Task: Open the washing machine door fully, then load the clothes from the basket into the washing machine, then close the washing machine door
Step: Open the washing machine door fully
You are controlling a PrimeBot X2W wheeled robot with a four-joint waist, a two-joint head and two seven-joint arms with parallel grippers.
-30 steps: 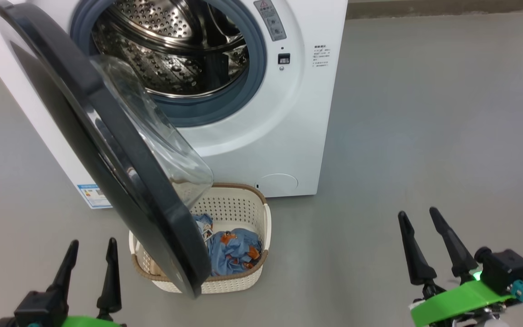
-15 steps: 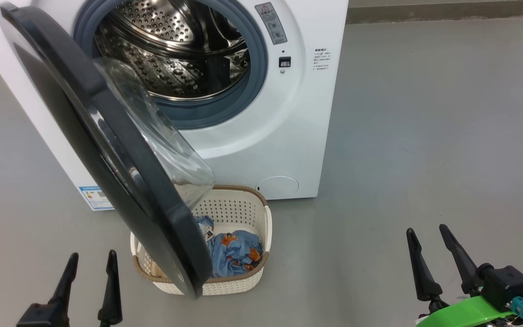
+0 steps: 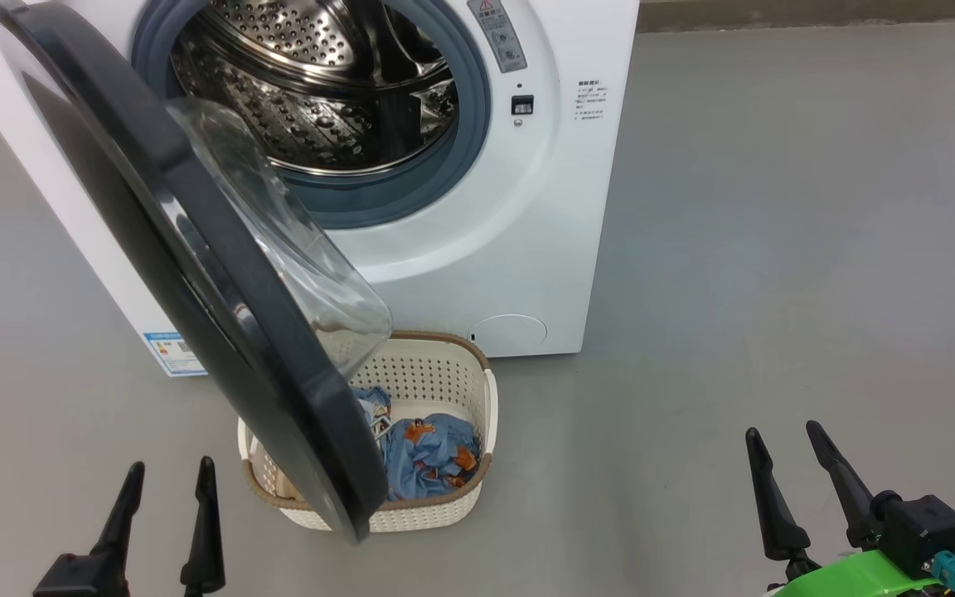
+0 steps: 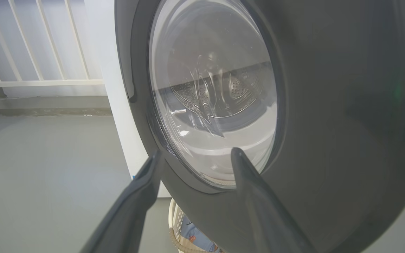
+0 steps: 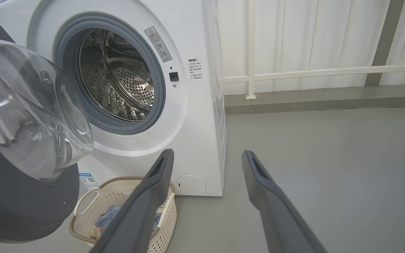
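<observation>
Two open, empty grippers: head view, the left gripper [image 3: 171, 466] is nearer the part-open washing machine door [image 3: 196, 249] at its 1 o'clock, which overhangs the basket [image 3: 432, 516] of clothes [image 3: 428, 452]; left wrist view, its glass at 12 o'clock; right wrist view, the right gripper [image 5: 207, 151] has the basket at 8 o'clock.

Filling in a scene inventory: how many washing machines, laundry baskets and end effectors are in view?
washing machine: 1
basket: 1
end effectors: 2, the left end effector and the right end effector
Total: 4
</observation>
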